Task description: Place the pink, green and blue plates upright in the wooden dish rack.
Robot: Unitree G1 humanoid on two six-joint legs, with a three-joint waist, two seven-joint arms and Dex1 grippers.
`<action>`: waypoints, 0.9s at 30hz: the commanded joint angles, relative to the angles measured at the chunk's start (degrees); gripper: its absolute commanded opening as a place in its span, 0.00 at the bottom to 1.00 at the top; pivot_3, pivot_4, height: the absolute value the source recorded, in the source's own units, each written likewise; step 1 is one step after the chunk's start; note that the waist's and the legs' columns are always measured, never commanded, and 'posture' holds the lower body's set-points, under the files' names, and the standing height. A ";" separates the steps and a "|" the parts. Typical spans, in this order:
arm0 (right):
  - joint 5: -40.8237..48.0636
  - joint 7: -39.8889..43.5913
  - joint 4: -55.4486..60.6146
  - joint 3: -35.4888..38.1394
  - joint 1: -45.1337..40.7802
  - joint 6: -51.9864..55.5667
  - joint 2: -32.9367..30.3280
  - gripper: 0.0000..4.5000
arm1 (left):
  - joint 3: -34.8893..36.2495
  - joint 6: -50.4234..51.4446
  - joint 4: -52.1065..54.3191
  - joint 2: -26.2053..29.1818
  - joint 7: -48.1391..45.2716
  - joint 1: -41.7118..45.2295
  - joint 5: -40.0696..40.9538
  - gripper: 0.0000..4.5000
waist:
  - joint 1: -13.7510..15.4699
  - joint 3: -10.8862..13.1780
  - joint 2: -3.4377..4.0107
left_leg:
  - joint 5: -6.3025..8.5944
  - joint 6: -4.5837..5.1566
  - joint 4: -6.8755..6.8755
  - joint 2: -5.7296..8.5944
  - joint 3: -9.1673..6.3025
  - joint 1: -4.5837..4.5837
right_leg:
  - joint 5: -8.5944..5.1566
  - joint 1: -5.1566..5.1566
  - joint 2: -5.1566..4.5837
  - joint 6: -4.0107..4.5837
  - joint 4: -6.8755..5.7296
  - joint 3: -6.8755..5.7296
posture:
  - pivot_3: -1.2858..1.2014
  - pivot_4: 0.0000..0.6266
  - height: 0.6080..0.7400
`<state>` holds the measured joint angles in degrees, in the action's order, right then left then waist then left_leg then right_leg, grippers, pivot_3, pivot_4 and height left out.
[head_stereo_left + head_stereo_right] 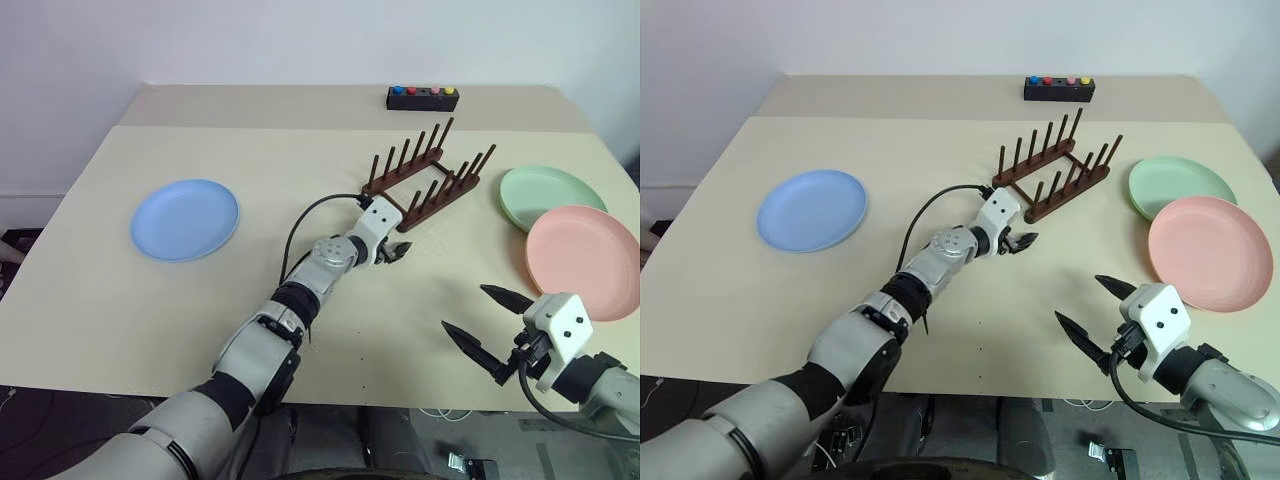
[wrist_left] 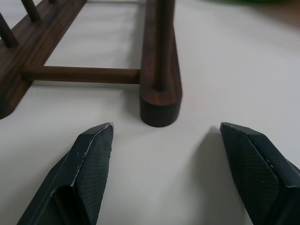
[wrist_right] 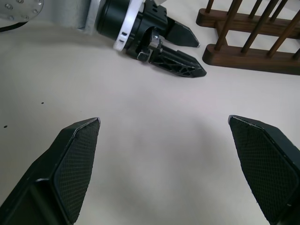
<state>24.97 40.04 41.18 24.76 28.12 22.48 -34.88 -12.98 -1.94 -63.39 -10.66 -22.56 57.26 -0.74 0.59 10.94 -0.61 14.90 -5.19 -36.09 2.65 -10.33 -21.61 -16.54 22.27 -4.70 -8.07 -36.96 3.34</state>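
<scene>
The wooden dish rack (image 1: 430, 172) stands empty in the middle of the table, its pegs upright. My left gripper (image 1: 398, 250) is open just short of the rack's near end, with nothing between its fingers; the end of one rail (image 2: 161, 98) lies right ahead of its fingertips. The blue plate (image 1: 185, 219) lies flat at the table's left. The green plate (image 1: 550, 196) lies flat right of the rack, and the pink plate (image 1: 585, 260) lies flat in front of it, its rim over the green one's edge. My right gripper (image 1: 466, 308) hangs open and empty near the front right edge.
A small black box with coloured buttons (image 1: 422, 97) sits at the back of the table behind the rack. The table's front edge (image 1: 400, 395) runs just below my right gripper. Bare tabletop lies between the blue plate and the rack.
</scene>
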 commanded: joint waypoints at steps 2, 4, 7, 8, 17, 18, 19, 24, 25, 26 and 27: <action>0.04 -0.36 0.90 0.41 0.26 -1.34 0.39 1.00 | 1.33 -1.83 -2.69 -6.70 -1.41 3.11 0.33 0.83 | 0.03 0.00 0.00 | 0.00 0.00 0.01 0.00 0.00 -0.01 | 0.00 0.01 0.00 0.00 0.00 0.00 | 0.52 0.24 1.00; -0.01 -0.45 0.95 0.36 0.32 -1.39 0.42 1.00 | 1.73 -1.85 -3.76 -7.05 -1.57 3.70 0.35 0.83 | 0.04 0.00 0.00 | 0.00 0.00 0.01 0.00 0.00 -0.02 | 0.00 0.02 0.00 0.00 0.00 0.00 | 0.52 0.24 1.00; -0.03 -0.62 1.21 0.37 0.67 -1.49 0.55 1.00 | 2.37 -2.35 -4.90 -7.29 -1.51 4.21 0.48 0.64 | 0.06 0.00 0.00 | 0.00 0.00 0.01 0.01 0.00 -0.02 | 0.00 0.02 0.00 0.00 0.00 0.00 | 0.52 0.24 1.00; -0.02 -0.67 1.31 0.38 0.86 -1.54 0.60 1.00 | 2.78 -2.52 -5.13 -7.40 -1.53 4.31 0.68 0.54 | 0.06 0.00 0.00 | 0.00 0.00 0.01 0.01 0.00 -0.02 | 0.00 0.01 0.00 0.00 0.00 0.00 | 0.52 0.24 1.00; 0.19 -0.58 1.17 0.54 1.12 -1.68 0.35 1.00 | 3.62 -3.48 -5.60 -7.08 -1.84 3.90 0.16 0.01 | 0.03 0.00 0.00 | 0.00 0.00 0.02 0.01 0.00 -0.02 | 0.00 0.02 0.00 0.00 0.00 0.00 | 0.52 0.24 1.00; 0.19 -0.53 1.11 0.50 1.05 -1.69 0.31 1.00 | 3.63 -3.58 -5.45 -6.86 -1.93 3.66 0.15 0.01 | 0.03 0.00 0.00 | 0.00 0.00 0.02 0.01 0.00 -0.02 | 0.00 0.02 0.00 0.00 0.00 0.00 | 0.52 0.24 1.00; 0.19 -0.48 1.08 0.47 0.99 -1.70 0.27 1.00 | 3.69 -3.67 -5.26 -6.66 -2.01 3.43 0.20 0.01 | 0.03 0.00 0.00 | 0.00 0.00 0.02 0.01 0.00 -0.02 | 0.00 0.02 0.00 0.00 0.00 0.00 | 0.52 0.24 1.00; -0.82 -1.48 0.19 -1.56 -2.22 -1.14 -0.25 1.00 | 3.94 -6.10 0.12 -3.53 -7.65 -0.68 1.72 0.01 | -0.25 -0.01 0.02 | 0.00 0.00 0.03 0.01 0.00 -0.02 | 0.00 0.02 0.00 0.01 0.00 0.00 | 0.52 0.24 1.00; -1.73 -2.81 -0.93 -2.84 -4.78 -0.18 -0.41 1.00 | 3.40 -6.83 4.06 -1.46 -10.70 -3.38 2.10 0.01 | -0.39 -0.01 0.03 | 0.00 0.00 0.03 0.00 0.00 -0.01 | 0.00 0.02 0.00 0.01 0.00 0.00 | 0.52 0.24 1.00; -2.38 -3.93 -2.08 -4.08 -7.21 1.02 -0.55 1.00 | 2.86 -7.09 8.02 0.58 -13.69 -6.03 2.54 0.01 | -0.91 -0.03 0.05 | 0.00 -0.01 0.04 0.00 0.00 0.00 | 0.01 0.02 0.00 0.02 -0.02 0.01 | 0.52 0.24 1.00; -3.47 -4.80 -3.06 -5.41 -9.41 1.42 -0.70 1.00 | 2.51 -6.52 12.15 2.44 -16.38 -8.61 3.15 0.01 | -1.22 -0.05 0.08 | -0.01 -0.01 0.09 -0.02 0.02 0.07 | 0.07 -0.02 0.00 0.13 -0.03 0.03 | 0.52 0.24 1.00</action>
<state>22.76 36.94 38.77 20.34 20.26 23.38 -35.04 -10.23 -7.98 -56.82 -9.06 -34.70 51.17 1.00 -0.62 10.89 -0.53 14.90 -5.21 -36.00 2.64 -10.31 -21.53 -16.39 22.27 -4.70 -7.81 -37.01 3.39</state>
